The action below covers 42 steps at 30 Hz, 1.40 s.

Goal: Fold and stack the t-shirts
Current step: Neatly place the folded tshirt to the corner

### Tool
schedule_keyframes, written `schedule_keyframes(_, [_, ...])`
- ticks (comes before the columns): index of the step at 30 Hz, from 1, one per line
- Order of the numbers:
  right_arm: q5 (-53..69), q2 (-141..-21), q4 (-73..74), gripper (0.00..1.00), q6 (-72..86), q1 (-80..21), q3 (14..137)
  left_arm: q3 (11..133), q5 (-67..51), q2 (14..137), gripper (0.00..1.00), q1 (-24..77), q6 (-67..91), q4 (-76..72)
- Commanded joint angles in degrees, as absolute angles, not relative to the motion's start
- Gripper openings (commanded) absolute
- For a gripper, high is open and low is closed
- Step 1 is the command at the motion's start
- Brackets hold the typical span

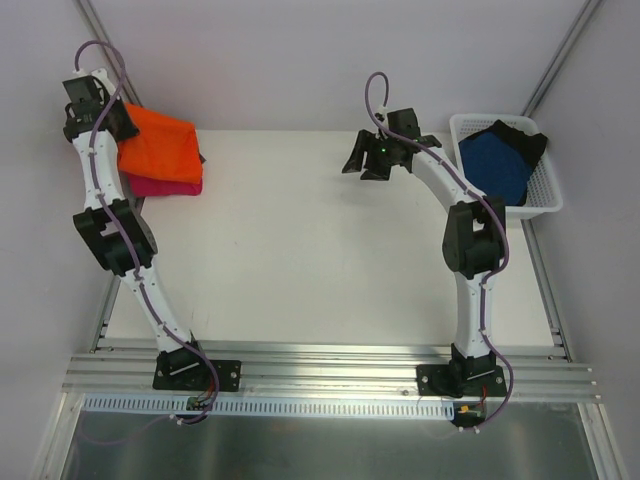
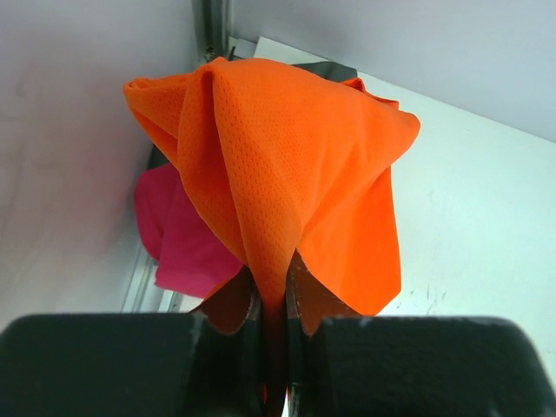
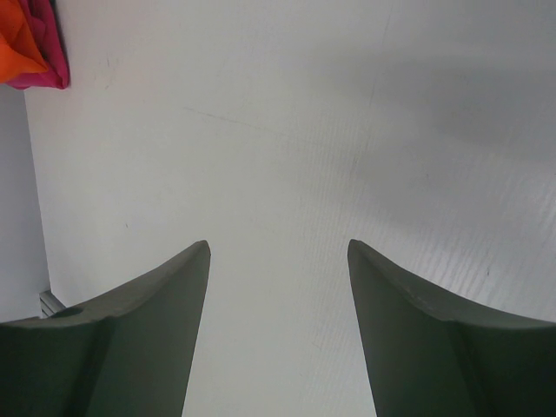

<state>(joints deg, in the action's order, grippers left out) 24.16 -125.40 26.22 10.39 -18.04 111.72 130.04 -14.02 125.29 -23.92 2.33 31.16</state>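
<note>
My left gripper is shut on a fold of the orange t-shirt at the table's far left corner. The orange shirt lies partly over the magenta-pink t-shirt, which also shows under it in the left wrist view. My right gripper is open and empty above the bare white table at the far middle; its fingers show nothing between them. The dark blue t-shirt and the black t-shirt lie in the white mesh basket at the far right.
Grey walls enclose the table on the left, back and right. An aluminium rail runs along the near edge by the arm bases. A dark grey thing peeks from behind the orange shirt.
</note>
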Motion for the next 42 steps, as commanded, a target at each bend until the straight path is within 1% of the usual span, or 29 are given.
schedule_keyframes(1, [23.20, -123.05, 25.40, 0.69, 9.67, -18.89, 112.15, 131.92, -12.22, 126.56, 0.00, -22.33, 0.88, 29.97])
schedule_keyframes(10, [22.68, -123.31, 25.58, 0.69, 9.41, -18.99, 112.32, 133.24, -10.73, 129.29, 0.00, -19.86, 0.53, 29.80])
schedule_keyframes(20, [22.50, -123.58, 25.75, 0.69, 9.14, -18.99, 111.53, 134.73, 0.00, 130.61, 0.00, -19.77, 0.97, 28.04])
schedule_keyframes(21, [22.41, -123.66, 25.66, 0.69, 9.14, -19.16, 111.53, 135.08, 3.13, 130.69, 0.01, -19.78, 1.14, 27.86])
schedule_keyframes(22, [22.33, -123.75, 25.66, 0.69, 9.14, -19.25, 111.53, 135.26, 4.29, 130.61, 0.13, -19.60, 1.40, 27.51])
schedule_keyframes(23, [22.24, -123.75, 25.58, 0.69, 9.05, -19.16, 111.62, 135.18, 5.00, 130.61, 0.47, -19.51, 1.49, 27.25])
schedule_keyframes(24, [22.24, -123.75, 25.66, 0.69, 8.97, -19.25, 111.71, 135.35, 6.14, 130.52, 0.69, -19.25, 1.58, 27.16])
schedule_keyframes(25, [22.32, -123.75, 25.49, 0.69, 8.88, -19.42, 111.71, 135.26, 6.85, 130.34, 0.86, -19.07, 1.67, 27.07])
schedule_keyframes(26, [22.32, -123.75, 25.66, 0.69, 8.96, -19.42, 111.71, 135.26, 6.77, 130.25, 0.99, -18.38, 1.50, 27.07])
schedule_keyframes(31, [22.24, -122.87, 25.66, 0.69, 8.53, -19.60, 111.36, 134.30, 8.87, 128.06, 0.99, -14.95, 0.53, 27.07])
schedule_keyframes(34, [21.89, -121.99, 25.84, 0.69, 8.35, -19.34, 110.75, 133.60, 7.83, 126.22, 0.99, -12.14, -0.79, 27.16])
schedule_keyframes(39, [21.80, -120.06, 26.28, 0.70, 7.65, -19.25, 109.86, 128.77, 1.33, 123.93, 0.99, -7.39, -0.09, 29.44])
schedule_keyframes(40, [21.45, -119.62, 26.63, 0.70, 7.30, -19.25, 109.95, 127.45, 0.10, 122.45, 0.99, -5.03, 1.91, 30.31])
schedule_keyframes(42, [19.18, -118.66, 28.64, 0.70, 4.32, -19.25, 110.65, 122.71, -3.32, 120.42, 0.99, -2.30, 4.20, 31.02])
